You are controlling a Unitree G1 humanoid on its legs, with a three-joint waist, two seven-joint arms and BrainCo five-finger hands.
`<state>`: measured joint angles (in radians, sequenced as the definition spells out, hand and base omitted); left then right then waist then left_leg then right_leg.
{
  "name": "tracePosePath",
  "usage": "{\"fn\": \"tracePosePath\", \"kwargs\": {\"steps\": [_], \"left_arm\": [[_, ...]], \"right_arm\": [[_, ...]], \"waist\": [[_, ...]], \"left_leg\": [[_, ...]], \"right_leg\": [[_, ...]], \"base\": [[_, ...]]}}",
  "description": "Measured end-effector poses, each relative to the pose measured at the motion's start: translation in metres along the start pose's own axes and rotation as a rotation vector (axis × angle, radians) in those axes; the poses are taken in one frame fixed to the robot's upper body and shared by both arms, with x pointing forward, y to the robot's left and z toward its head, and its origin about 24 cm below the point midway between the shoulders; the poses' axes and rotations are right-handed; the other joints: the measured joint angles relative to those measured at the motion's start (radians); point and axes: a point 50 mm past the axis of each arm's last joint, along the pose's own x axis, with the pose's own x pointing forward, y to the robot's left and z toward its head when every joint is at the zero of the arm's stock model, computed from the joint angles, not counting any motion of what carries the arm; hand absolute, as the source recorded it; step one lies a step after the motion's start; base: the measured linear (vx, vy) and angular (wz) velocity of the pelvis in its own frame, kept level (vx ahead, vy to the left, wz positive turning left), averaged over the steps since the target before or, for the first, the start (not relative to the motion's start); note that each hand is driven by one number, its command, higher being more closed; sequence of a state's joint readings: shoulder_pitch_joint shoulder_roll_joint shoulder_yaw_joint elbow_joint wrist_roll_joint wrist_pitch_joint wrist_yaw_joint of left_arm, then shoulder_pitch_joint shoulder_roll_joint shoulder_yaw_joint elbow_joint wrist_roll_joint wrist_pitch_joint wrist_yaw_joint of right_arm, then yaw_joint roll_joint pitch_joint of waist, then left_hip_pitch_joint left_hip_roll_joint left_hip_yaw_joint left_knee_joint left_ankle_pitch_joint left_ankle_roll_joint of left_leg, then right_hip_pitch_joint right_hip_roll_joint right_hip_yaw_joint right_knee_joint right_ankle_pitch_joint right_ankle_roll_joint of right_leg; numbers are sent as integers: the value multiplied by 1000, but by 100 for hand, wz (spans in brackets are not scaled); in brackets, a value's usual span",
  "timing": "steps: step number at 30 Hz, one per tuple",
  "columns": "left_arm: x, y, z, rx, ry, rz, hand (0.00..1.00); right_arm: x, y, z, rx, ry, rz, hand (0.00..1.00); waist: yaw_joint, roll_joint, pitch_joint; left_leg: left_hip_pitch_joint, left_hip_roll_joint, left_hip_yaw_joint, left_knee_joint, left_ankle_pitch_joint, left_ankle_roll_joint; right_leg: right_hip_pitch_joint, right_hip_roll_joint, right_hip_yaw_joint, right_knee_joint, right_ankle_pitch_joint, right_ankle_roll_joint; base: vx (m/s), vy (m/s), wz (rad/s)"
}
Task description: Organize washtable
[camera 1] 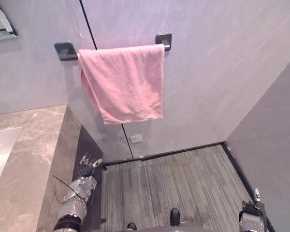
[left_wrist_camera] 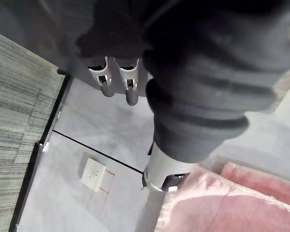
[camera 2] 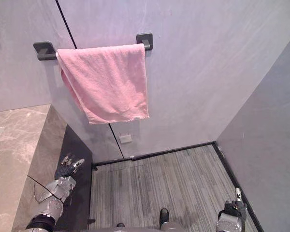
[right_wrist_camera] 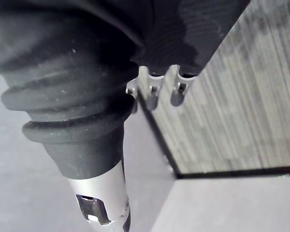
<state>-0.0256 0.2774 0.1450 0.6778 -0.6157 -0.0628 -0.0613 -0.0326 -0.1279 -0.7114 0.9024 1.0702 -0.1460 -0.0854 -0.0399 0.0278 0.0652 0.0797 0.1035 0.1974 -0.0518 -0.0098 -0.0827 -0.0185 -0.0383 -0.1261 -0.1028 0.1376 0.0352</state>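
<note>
A pink towel [camera 1: 125, 82] hangs folded over a dark wall rail [camera 1: 65, 50], its lower edge slanting up to the right. The grey marble washtable [camera 1: 34, 145] runs along the left, with a white sink [camera 1: 0, 150] at its edge. My left hand [camera 1: 87, 166] hangs low beside the washtable's dark side panel, fingers [left_wrist_camera: 104, 79] relaxed and holding nothing; the towel [left_wrist_camera: 232, 203] shows past it in the left wrist view. Low at the right, near the side wall, is my right hand [camera 1: 253, 210], thumb up and empty, fingers [right_wrist_camera: 152, 92] loose.
A white wall socket [camera 1: 136, 138] sits below the towel, just above the dark skirting. Grey striped floor [camera 1: 183, 183] spreads between the washtable and the right wall [camera 1: 275, 145]. A mirror corner [camera 1: 0, 21] shows at the upper left.
</note>
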Motion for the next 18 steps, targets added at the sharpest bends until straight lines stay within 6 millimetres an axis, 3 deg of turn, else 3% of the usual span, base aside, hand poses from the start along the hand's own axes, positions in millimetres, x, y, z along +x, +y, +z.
{"fn": "tracePosePath", "kwargs": {"steps": [4, 7, 9, 10, 12, 13, 15, 16, 18], "left_arm": [[-5, 5, -9, 22, 31, 10, 0], [-5, 3, -8, 47, 31, 0, 0], [-3, -8, 6, 65, -26, -49, 0], [-2, -12, 13, 71, -52, -67, 0], [1, -24, 51, 173, -160, -151, 0], [2, -27, 62, 211, -189, -174, 0], [4, -44, 106, 343, -296, -276, 0], [5, -50, 115, 369, -317, -305, 0], [4, -76, 137, 444, -374, -424, 0]], "right_arm": [[0, 2, -6, -27, 25, 6, 0], [-4, 33, -13, -110, 35, 144, 0], [-17, 83, -13, -189, 0, 371, 0], [-21, 97, -13, -207, -10, 432, 0], [-43, 157, -16, -322, -49, 683, 0], [-50, 173, -18, -359, -58, 752, 0], [-81, 229, -28, -521, -95, 1023, 0], [-90, 240, -31, -554, -100, 1083, 0], [-124, 275, -46, -679, -111, 1312, 0]], "waist": [[0, 1, -10], [-2, 3, -11], [-2, 3, -12], [-2, 3, -12], [1, 3, -12], [1, 3, -12], [5, 3, -12], [9, 3, -12], [27, 3, -12]], "left_leg": [[1, 0, 1, 0, 0, 0], [-1, 1, 2, 0, -3, -4], [-2, 2, 1, 1, -4, -4], [-3, 1, 1, 1, -4, -4], [-12, 7, -1, 10, -3, -6], [-20, 8, -1, 17, -3, -9], [-37, 10, -1, 24, 0, -5], [-37, 10, 0, 24, 1, -4], [-38, 10, 5, 31, 1, -4]], "right_leg": [[0, 0, 0, -1, -1, -2], [-4, -1, 1, -1, -1, -2], [-6, -1, 1, -1, -1, -2], [-6, -1, 0, -1, -1, -2], [-12, 0, 1, -1, 4, 0], [-16, 0, 1, 0, 5, 0], [-31, 2, 5, 0, 21, -14], [-32, 3, 7, 0, 22, -14], [-34, 3, 16, 3, 27, -15]], "base": [[0, 0, 0], [-6, -1, -3], [0, 0, 0], [0, 0, 0], [0, 0, 0], [-5, -15, -4], [2, -12, -5], [15, -1, -9], [14, 12, -10]]}}
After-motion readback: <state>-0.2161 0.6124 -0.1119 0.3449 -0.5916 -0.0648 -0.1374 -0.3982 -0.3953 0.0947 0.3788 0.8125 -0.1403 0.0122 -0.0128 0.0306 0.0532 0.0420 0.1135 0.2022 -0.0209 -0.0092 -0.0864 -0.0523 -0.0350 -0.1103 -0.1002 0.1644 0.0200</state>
